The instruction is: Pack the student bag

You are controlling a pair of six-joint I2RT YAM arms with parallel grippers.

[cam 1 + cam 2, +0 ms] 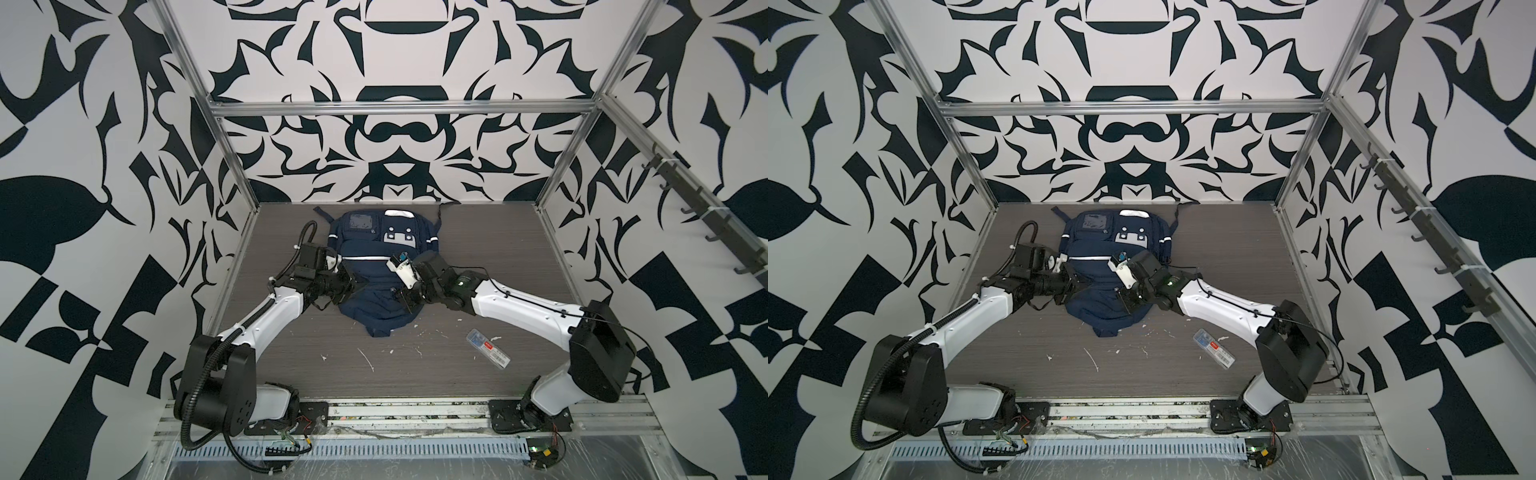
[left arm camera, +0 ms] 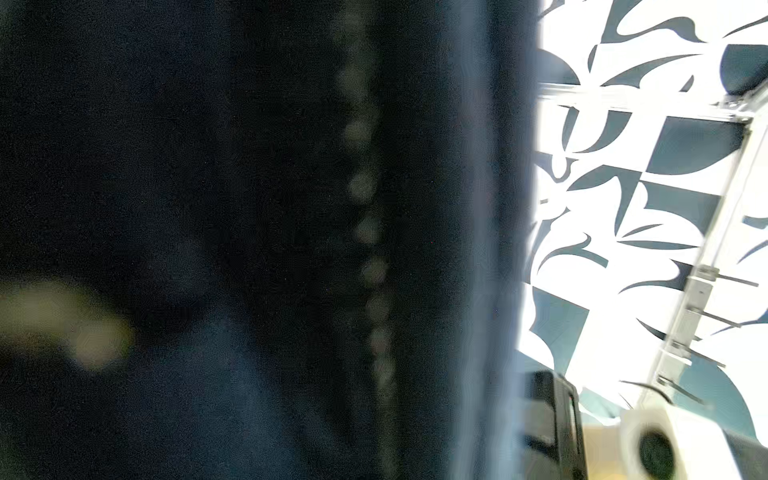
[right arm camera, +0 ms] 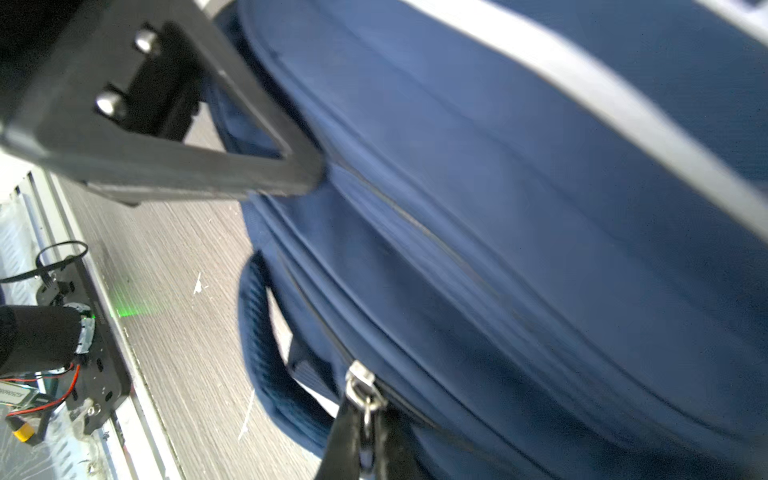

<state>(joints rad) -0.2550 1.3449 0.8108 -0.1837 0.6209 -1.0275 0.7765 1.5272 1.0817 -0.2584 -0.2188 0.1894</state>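
We judge the navy-blue fabric student bag, lying flat toward the back of the grey wood-grain desk, soft and floppy, best held along its zipper seams, where the left pincer appears clamped shut on cloth and the right pincer on the metal zipper pull.

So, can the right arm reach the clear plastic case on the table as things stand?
Probably yes: the clear case lies bare on the table beside that arm, with nothing on it. But the right end effector looks shut on the student bag and must release first.
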